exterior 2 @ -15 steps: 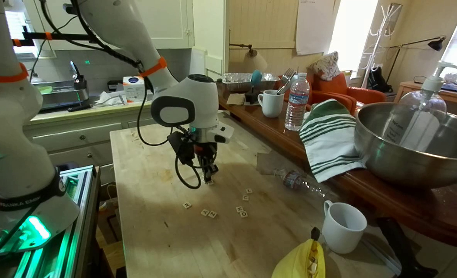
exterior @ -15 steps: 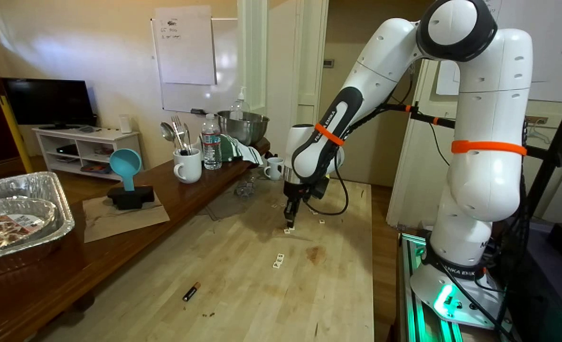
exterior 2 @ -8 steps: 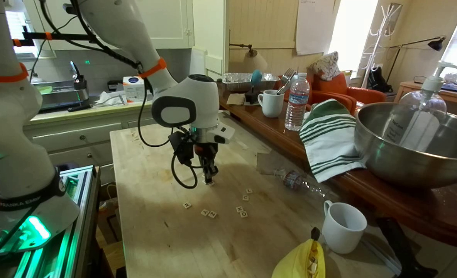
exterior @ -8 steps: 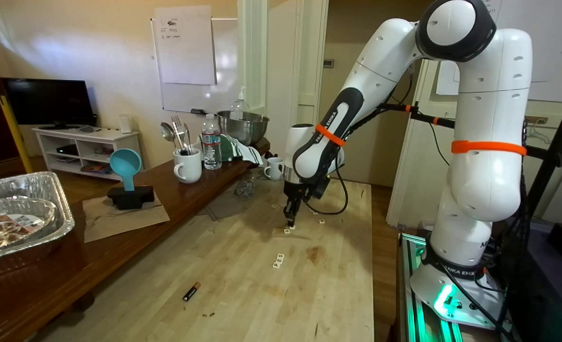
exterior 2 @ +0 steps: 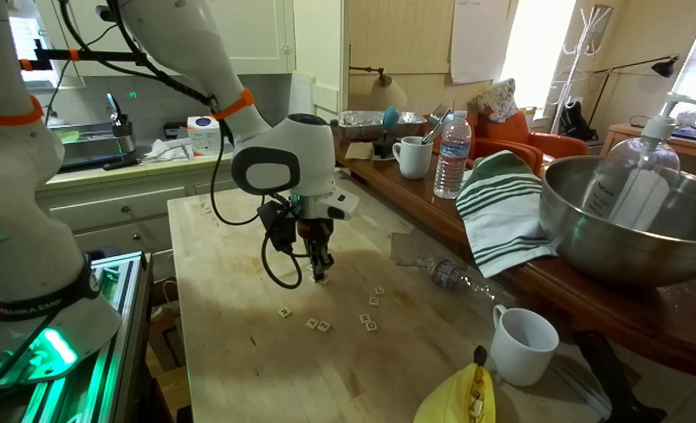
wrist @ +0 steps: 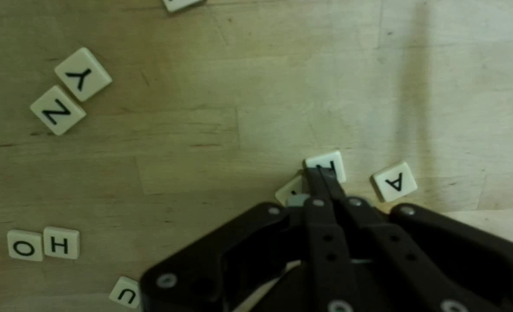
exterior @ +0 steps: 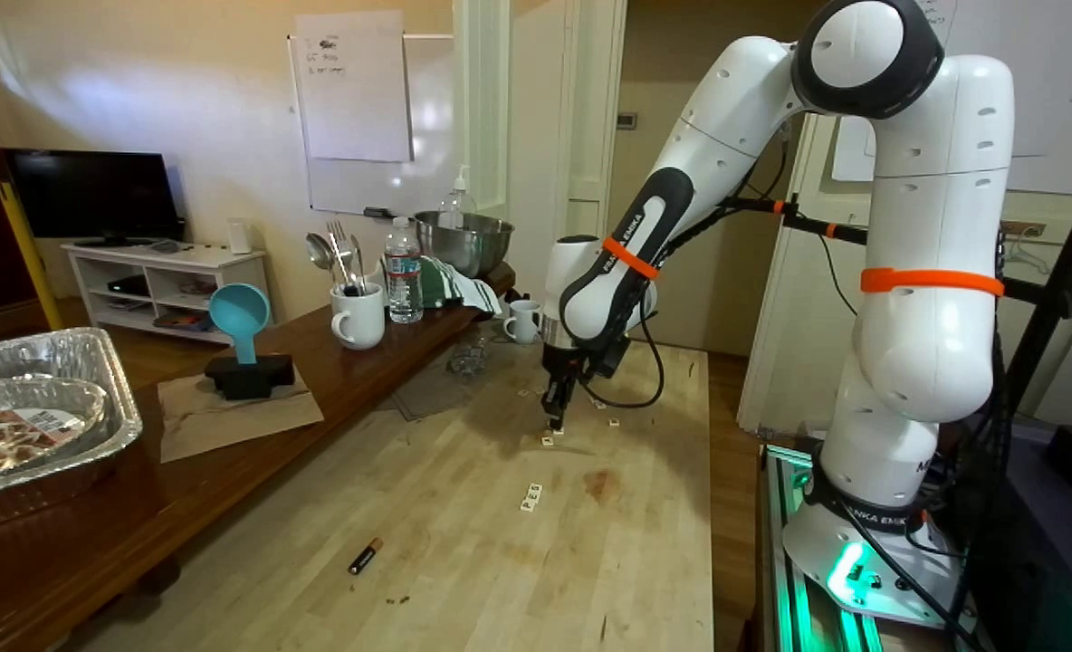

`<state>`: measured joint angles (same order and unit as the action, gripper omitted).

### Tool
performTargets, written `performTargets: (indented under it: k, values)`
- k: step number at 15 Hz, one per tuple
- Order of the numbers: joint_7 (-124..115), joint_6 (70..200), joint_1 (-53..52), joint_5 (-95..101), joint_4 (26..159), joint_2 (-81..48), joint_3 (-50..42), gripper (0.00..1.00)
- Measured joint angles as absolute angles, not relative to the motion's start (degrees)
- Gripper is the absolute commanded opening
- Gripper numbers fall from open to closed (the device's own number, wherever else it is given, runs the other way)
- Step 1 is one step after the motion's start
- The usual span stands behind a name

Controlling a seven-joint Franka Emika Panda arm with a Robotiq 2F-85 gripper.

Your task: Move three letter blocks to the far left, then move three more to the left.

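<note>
from the left in an exterior view, a short row of three small, flat, cream-white square letter tiles [exterior: 531,497] lies on the pale wooden worktop [exterior: 445,570]; next comes a lone cream-white tile [exterior: 547,441], then the slim black two-fingered hand [exterior: 555,423] with another cream-white tile [exterior: 559,431] at its tips. the change is slight: over the last second the hand and the tile at its tips seem to slide a touch away from the lone tile, while the row stays put. i judge the row to be the first three, done at the robot's far left, and the tiles around the hand to be the next three, being nudged into line (a push the other way may be wanted to close that gap). the hand is at its narrowest, drawn together tip to tip, gripping nothing.

in the wrist view, left to right: an o tile [wrist: 25,245] just beside an h tile [wrist: 61,242]; above them, an n-or-z tile [wrist: 57,110] and a y tile [wrist: 83,74], both turned askew; a u tile [wrist: 125,292] by the hand; a half-hidden tile [wrist: 287,189]; the tile at the tips, its letter partly covered; and the lone tile, a crisp black a, slightly turned. all lie flat, with clean edges and bold black print.
</note>
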<state>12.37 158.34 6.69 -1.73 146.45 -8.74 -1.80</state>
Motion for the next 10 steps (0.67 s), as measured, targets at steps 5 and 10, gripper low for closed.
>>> performTargets:
  k: [5,10]
  values:
    - [15.8,158.6,6.7,-1.7,146.4,-8.8,-1.6,0.0]
    - [20.5,159.4,6.8,-1.8,146.4,-9.0,-1.5,0.0]
